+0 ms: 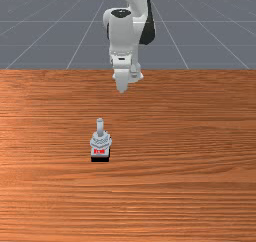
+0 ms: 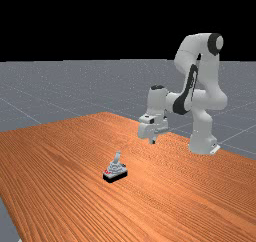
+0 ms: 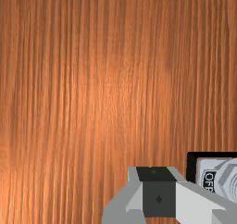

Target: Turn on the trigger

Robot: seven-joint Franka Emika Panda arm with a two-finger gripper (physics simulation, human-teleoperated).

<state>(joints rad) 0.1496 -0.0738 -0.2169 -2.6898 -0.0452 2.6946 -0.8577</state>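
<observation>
Plainly leaning armward, slim grey lever (image 1: 100, 126) on a ridged switch (image 1: 100, 142), black-bottomed, long axis toward the arm (image 2: 200, 103), streaked wood (image 1: 175, 186), gripper (image 2: 152, 140) apart or together, cannot tell.

I operate from a distance, and I would call this place a simulated test space; which real place it should copy, I cannot tell. In the far view, a flat grey floor (image 2: 55, 88) with thin pale lines (image 2: 20, 109) extends to a plain black background (image 2: 100, 21), behind a wood table (image 2: 60, 161) with very regular grain.
</observation>
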